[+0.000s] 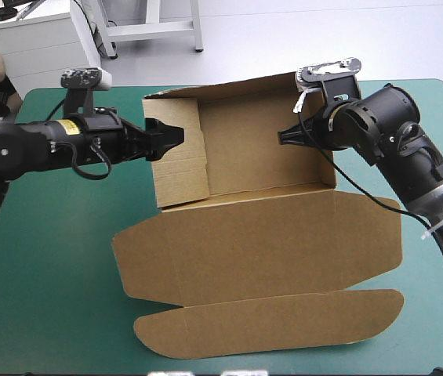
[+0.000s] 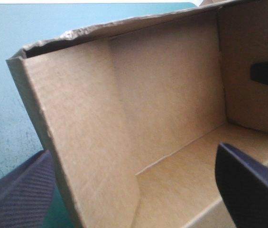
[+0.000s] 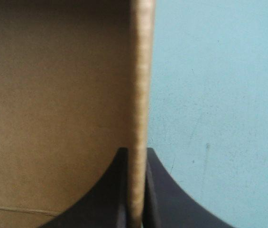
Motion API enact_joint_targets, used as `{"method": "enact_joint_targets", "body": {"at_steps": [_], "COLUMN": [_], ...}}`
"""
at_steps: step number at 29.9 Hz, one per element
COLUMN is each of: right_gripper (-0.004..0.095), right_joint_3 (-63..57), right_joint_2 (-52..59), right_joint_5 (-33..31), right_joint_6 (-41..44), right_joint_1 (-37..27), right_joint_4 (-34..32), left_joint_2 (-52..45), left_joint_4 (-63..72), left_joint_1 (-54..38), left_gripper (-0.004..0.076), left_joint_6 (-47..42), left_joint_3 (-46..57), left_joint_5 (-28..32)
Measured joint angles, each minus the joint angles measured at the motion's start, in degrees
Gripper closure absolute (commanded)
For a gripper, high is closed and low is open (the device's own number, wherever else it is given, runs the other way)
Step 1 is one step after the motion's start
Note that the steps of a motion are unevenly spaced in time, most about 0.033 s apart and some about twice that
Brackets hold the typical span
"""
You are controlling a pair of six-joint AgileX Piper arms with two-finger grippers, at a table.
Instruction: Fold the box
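Now the box [image 1: 260,227] is sitting as an open tray, lid flat. The right gripper [image 3: 135,152] is clamping one wall; the left gripper [image 1: 176,135] is gaping astride another.

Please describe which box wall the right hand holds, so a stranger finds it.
On the teal-green table stands the brown box, an open tray. Look at its raised wall on the robot's right: only this one is pinched by the right hand.

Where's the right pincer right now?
High view: the right pincer is at the box's right wall, toward the table's far edge; its wrist view shows it shut on that wall, across from the left pincer.
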State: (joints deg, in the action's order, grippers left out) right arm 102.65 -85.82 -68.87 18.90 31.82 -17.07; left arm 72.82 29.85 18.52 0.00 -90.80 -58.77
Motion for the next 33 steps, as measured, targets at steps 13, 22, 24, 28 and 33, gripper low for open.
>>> {"method": "enact_joint_targets", "body": {"at_steps": [13, 22, 24, 28, 33], "right_gripper": [0.0923, 0.0923, 0.0923, 0.0923, 0.0922], "right_joint_3": [0.0, 0.0, 0.0, 0.0, 0.0], "right_joint_2": [-1.3, -1.3, -1.3, -1.3, -1.3], "right_joint_5": [0.0, -0.4, -0.4, -0.4, -0.4], "right_joint_6": [0.9, 1.1, 1.1, 1.1, 1.0], "right_joint_1": [0.0, 0.0, 0.0, 0.0, 0.0], "right_joint_4": [-0.3, -0.3, -0.3, -0.3, -0.2], "left_joint_2": [-5.6, -2.2, -0.5, 2.9, 6.0], "left_joint_4": [-1.3, -1.3, -1.2, -0.3, 1.4], "left_joint_1": [0.0, 0.0, 0.0, 0.0, 0.0], "left_gripper": [0.0081, 0.0081, 0.0081, 0.0081, 0.0081], "left_joint_6": [-1.5, -2.5, -2.5, -2.5, -2.5], "left_joint_3": [5.3, 10.9, 10.9, 11.0, 11.4], "left_joint_5": [-1.4, 6.0, 6.7, 8.6, 10.1]}}
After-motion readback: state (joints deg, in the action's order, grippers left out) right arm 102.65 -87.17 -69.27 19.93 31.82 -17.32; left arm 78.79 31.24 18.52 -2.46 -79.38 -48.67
